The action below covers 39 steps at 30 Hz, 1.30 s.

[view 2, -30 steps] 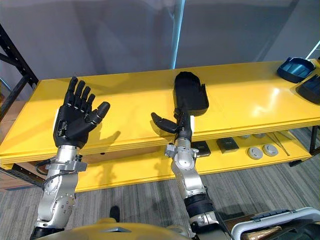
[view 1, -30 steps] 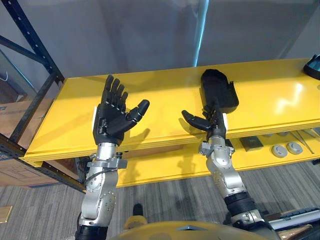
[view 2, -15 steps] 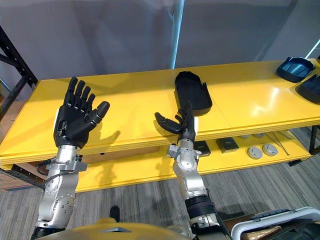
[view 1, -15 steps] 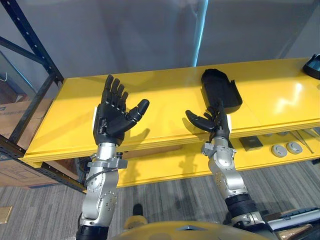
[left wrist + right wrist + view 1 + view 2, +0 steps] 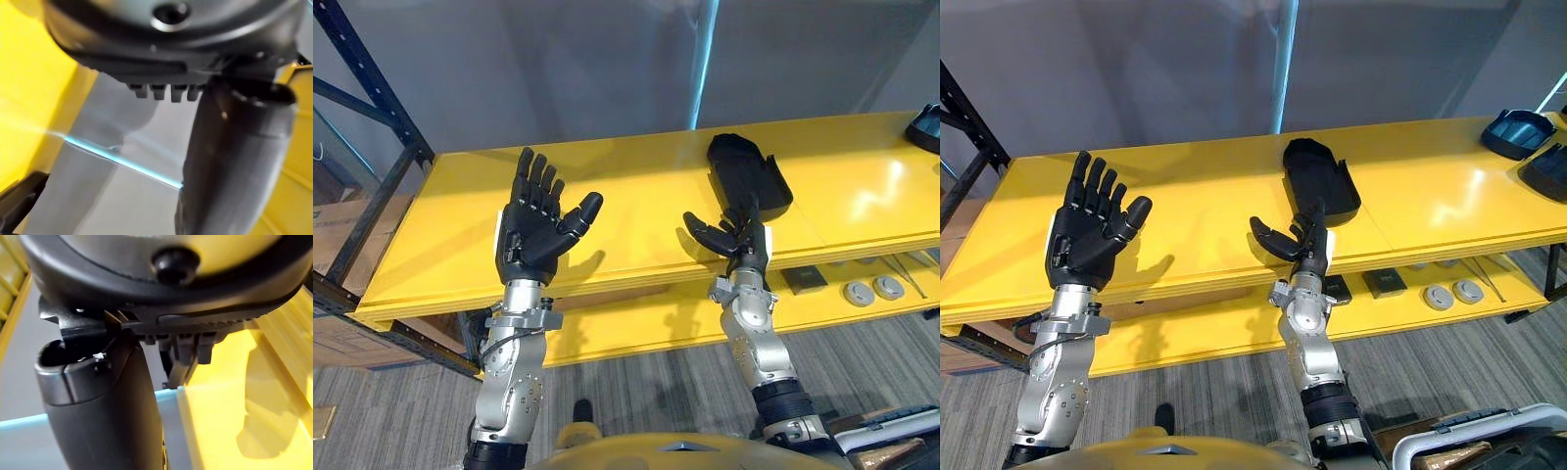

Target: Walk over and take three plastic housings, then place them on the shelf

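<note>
A black plastic housing (image 5: 750, 173) is on the yellow top shelf (image 5: 636, 211), near its middle. My right hand (image 5: 735, 236) hovers open at the shelf's front edge, its fingers at the housing's near end. My left hand (image 5: 534, 223) is raised, palm up and open, over the left part of the shelf, with nothing in it. Two more dark housings (image 5: 1519, 132) sit at the far right end of the shelf. The right wrist view has the right hand's thumb (image 5: 100, 406) against the grey wall.
A black rack upright (image 5: 374, 88) stands at the left end. The lower yellow shelf (image 5: 1234, 328) carries dark square parts (image 5: 1384, 283) and round grey discs (image 5: 1453, 292). A grey wall rises behind the shelf. Cardboard boxes (image 5: 337, 235) sit at the far left.
My right hand has moved a little to the right and is still at the black housing. The housing is still on the shelf. The left hand has stayed in place.
</note>
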Available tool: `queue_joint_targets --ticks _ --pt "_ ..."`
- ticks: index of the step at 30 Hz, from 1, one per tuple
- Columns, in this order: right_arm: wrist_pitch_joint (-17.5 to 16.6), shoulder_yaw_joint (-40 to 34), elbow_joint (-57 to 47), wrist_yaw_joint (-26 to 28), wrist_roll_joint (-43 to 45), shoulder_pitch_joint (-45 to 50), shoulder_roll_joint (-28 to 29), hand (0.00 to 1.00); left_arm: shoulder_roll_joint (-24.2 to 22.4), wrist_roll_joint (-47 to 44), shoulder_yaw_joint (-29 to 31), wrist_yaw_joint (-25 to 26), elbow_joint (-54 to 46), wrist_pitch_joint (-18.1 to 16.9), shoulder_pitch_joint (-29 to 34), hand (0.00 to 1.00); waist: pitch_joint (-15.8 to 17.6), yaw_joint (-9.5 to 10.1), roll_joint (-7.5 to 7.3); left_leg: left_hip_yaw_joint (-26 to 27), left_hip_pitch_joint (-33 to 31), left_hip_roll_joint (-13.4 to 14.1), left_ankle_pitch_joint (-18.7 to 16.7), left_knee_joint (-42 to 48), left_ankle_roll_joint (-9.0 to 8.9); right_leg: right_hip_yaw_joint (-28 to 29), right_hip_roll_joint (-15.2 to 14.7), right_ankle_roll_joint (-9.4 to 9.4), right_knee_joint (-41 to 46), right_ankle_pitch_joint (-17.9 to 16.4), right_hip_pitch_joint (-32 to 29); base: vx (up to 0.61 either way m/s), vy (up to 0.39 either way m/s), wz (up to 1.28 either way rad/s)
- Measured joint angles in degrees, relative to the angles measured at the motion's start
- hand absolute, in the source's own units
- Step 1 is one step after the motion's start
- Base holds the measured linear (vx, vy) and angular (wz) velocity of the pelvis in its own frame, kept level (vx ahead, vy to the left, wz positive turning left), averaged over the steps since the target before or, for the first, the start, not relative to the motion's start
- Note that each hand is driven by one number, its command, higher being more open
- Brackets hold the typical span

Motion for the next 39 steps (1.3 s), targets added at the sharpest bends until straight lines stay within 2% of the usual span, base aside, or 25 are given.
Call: queue_joint_targets --ticks 7,10,15,18,21,25,32,39 --pt "-0.46 -0.05 -0.03 0.20 0.02 0.11 -0.01 1.00 -0.03 -0.10 -0.01 -0.10 0.00 0.03 0.00 1.00 0.12 -0.01 -0.16 0.07 0.04 0.02 -0.06 0.00 0.02 0.02 0.00 -0.01 -0.02 -0.02 0.00 0.00 0.000 -0.01" --pt "-0.94 -0.13 -0.06 1.83 0.60 0.12 -0.01 1.00 -0.03 -0.11 -0.01 -0.10 0.00 0.05 0.01 1.00 0.13 -0.02 -0.17 0.08 0.04 0.02 -0.08 0.00 0.00 0.02 0.00 -0.01 -0.04 -0.02 0.00 0.00 0.000 0.00" --pt "-1.06 -0.02 -3.78 12.54 5.13 2.23 -1.38 1.00 -0.01 -0.11 0.06 -0.41 -0.12 0.08 0.54 1.00 0.24 -0.01 -0.29 0.13 0.04 0.03 -0.17 0.00 -0.06 0.04 0.00 -0.02 -0.10 -0.03 -0.01 0.00 0.000 0.00" --pt "-0.90 0.21 -11.18 20.56 8.03 5.77 -4.72 1.00 0.06 -0.11 0.38 -0.66 -0.42 0.08 2.45 1.00 0.49 -0.04 -0.62 0.18 0.04 0.04 -0.23 0.01 -0.09 0.05 0.01 -0.01 -0.15 -0.03 -0.03 0.00 0.000 0.00" --pt "-0.72 -2.13 -20.03 25.88 9.58 10.75 -6.32 1.00 0.07 -0.10 1.48 -0.69 -0.66 0.08 3.96 1.00 0.89 -0.16 -1.11 0.32 0.04 0.06 -0.37 0.00 -0.09 0.24 0.01 -0.09 -0.17 -0.13 -0.13 0.00 0.000 0.00" --pt "-0.54 -5.77 -27.87 30.27 11.92 18.52 -6.69 1.00 0.05 -0.10 4.97 -0.37 -3.27 0.04 6.85 1.00 1.24 -0.87 -1.68 1.39 0.04 0.16 -0.99 0.00 -0.40 1.26 -0.01 -0.16 -0.09 -0.20 -0.90 0.00 -0.002 -0.12" --pt "-0.21 -12.38 -30.05 31.66 13.95 30.88 -6.50 1.00 -0.32 -1.36 6.98 0.01 -9.75 -1.50 11.62 1.00 1.69 -3.18 -2.16 3.48 0.41 0.30 -1.40 0.01 -0.34 3.42 -0.05 -0.14 0.01 -0.16 -2.10 0.01 -0.007 -0.15" --pt "-0.24 -14.03 -30.09 33.81 13.28 32.26 -6.78 1.00 -0.36 -1.95 6.08 2.89 -9.94 -1.86 11.80 1.00 1.89 -4.27 -2.32 5.59 1.09 0.73 -2.09 0.03 -0.61 5.55 0.16 -0.07 0.22 -0.11 -3.20 0.01 -0.006 -0.17"
